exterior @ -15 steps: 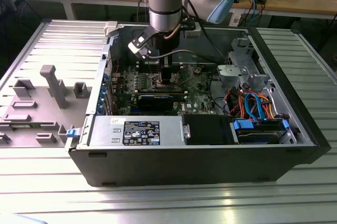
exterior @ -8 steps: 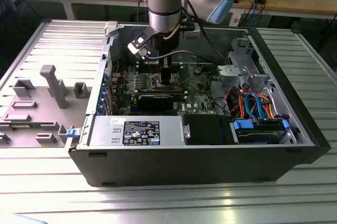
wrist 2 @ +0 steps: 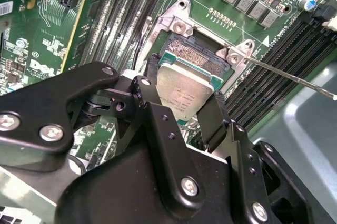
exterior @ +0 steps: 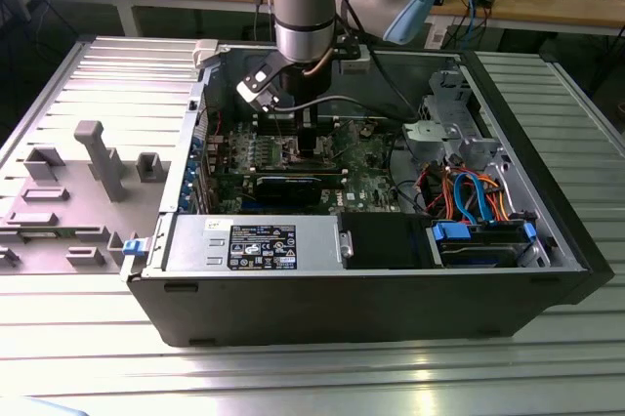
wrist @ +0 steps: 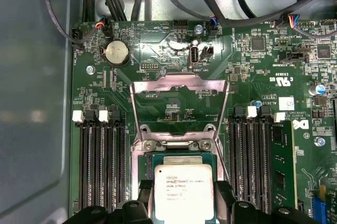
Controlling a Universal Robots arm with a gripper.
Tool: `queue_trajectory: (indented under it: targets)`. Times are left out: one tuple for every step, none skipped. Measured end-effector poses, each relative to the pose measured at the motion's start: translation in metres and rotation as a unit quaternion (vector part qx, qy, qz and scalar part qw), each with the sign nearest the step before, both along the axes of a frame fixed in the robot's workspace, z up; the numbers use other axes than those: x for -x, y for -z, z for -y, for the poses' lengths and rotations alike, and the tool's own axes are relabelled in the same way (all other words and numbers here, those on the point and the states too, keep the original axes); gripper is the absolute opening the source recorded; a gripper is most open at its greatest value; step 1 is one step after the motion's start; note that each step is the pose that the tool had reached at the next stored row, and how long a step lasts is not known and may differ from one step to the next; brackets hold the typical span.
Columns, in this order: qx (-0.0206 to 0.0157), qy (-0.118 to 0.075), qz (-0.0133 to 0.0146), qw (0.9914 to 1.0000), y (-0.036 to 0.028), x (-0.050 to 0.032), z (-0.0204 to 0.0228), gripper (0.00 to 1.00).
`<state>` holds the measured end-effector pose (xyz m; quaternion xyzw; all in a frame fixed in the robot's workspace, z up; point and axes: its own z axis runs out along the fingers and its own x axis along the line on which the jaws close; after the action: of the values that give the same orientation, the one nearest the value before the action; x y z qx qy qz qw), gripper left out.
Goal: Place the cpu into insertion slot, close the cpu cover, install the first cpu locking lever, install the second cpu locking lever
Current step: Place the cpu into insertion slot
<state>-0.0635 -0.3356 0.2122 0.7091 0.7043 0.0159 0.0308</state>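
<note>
Arm (exterior: 308, 6) points straight down into the computer case (exterior: 342, 309). Gripper (wrist 2: 183, 95) part open, clamping the cpu (wrist: 183, 190) just above the insertion slot (wrist 2: 197, 56). The cpu cover (wrist: 179, 80) stands open.

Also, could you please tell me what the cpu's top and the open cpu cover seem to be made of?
The cpu: its top looks like matte metal, dull silver-grey with a soft sheen under dark print. The cpu cover: apparently thin stamped sheet metal, bright silver, its bent edges catching light; which metal cannot be told.
</note>
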Motion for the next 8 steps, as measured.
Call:
queue_trajectory:
  targets:
    - [0.0001,0.000,-0.0001,1.00000,0.0004,0.0000,-0.0002,0.55]
    - [0.0001,-0.001,-0.0001,1.00000,0.0012,0.0000,-0.0002,0.55]
    - [0.0001,0.000,-0.0001,1.00000,0.0017,0.0002,-0.0002,0.55]
    - [0.0002,0.000,-0.0001,1.00000,0.0022,0.0008,-0.0002,0.55]
    - [0.0002,0.000,-0.0001,1.00000,0.0027,0.0012,-0.0002,0.55]
    - [0.0001,0.000,0.0000,1.00000,0.0033,0.0018,-0.0002,0.55]
    - [0.0001,0.000,0.0000,1.00000,0.0038,0.0021,-0.0002,0.55]
    - [0.0001,-0.001,0.0000,1.00000,0.0046,0.0022,-0.0002,0.55]
